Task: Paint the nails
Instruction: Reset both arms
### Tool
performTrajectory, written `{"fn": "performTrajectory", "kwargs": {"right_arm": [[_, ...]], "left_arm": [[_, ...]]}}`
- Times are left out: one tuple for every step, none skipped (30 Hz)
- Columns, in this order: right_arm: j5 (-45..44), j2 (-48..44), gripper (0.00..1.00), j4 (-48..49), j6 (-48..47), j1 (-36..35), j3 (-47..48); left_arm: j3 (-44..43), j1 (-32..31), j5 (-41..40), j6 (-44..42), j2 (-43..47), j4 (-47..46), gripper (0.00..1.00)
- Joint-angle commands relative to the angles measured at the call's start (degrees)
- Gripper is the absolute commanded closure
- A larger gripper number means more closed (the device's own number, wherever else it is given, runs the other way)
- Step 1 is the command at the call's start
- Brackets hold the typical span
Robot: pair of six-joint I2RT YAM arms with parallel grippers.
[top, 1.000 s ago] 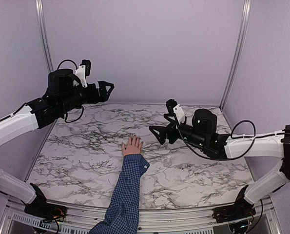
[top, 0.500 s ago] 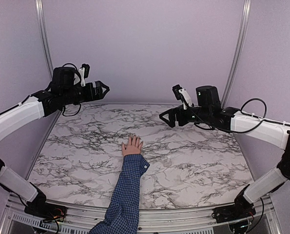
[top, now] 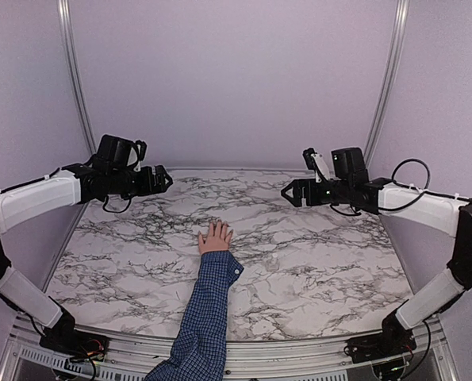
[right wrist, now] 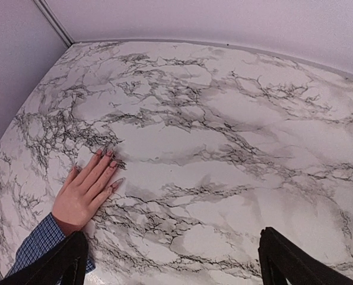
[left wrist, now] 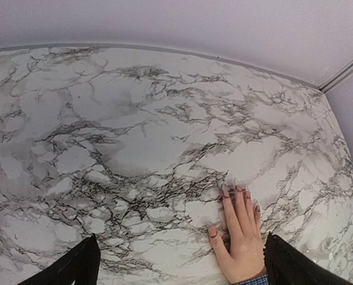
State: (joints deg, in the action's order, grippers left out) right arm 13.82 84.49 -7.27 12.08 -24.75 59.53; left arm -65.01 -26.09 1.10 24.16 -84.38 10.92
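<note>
Because the nails (left wrist: 235,189) must face up for painting, the hand (top: 216,238) lies flat, palm down, near the middle of the marble table (top: 315,262), its checked sleeve (top: 208,309) trailing to 6 o'clock. The left gripper (top: 166,178) hovers at 10 o'clock and the right gripper (top: 288,193) at 2 o'clock, both well clear, jaws wide apart, holding nothing, and no brush in sight!

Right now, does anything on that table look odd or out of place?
Nothing spilled or damaged. The hand lies flat on the marble table. One oddity: the left gripper and right gripper hang open and empty, no brush or polish in view.
</note>
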Motion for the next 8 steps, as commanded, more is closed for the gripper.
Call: {"fn": "performTrajectory", "kwargs": {"right_arm": [[-1.21,-1.45,0.01,4.38,1.94,0.32,-3.21],[-1.24,-1.62,0.01,4.83,2.31,0.40,-3.94],[-1.25,-1.87,0.01,5.28,2.74,0.41,-4.61],[-1.26,-2.13,0.02,5.74,3.03,0.41,-5.31],[-1.33,-2.38,0.02,6.32,3.24,0.37,-6.04],[-1.57,-2.66,0.01,6.63,3.55,0.36,-6.57],[-1.79,-2.89,0.01,6.73,3.95,0.37,-7.09],[-1.98,-3.23,0.02,6.74,4.34,0.36,-7.70]], "left_arm": [[6.14,0.06,-3.93,1.45,1.79,-1.47,0.01],[7.34,0.05,-4.08,1.60,2.13,-2.18,0.01],[8.43,0.02,-4.20,1.61,2.47,-2.89,0.01],[9.32,0.02,-4.38,1.86,2.77,-3.42,0.01],[10.12,0.06,-4.51,2.03,3.12,-4.10,0.01],[10.69,0.07,-4.60,2.04,3.56,-4.59,0.01],[11.22,0.07,-4.67,2.07,3.86,-4.93,0.01],[11.63,0.07,-4.92,2.31,4.23,-5.20,0.01]]}}
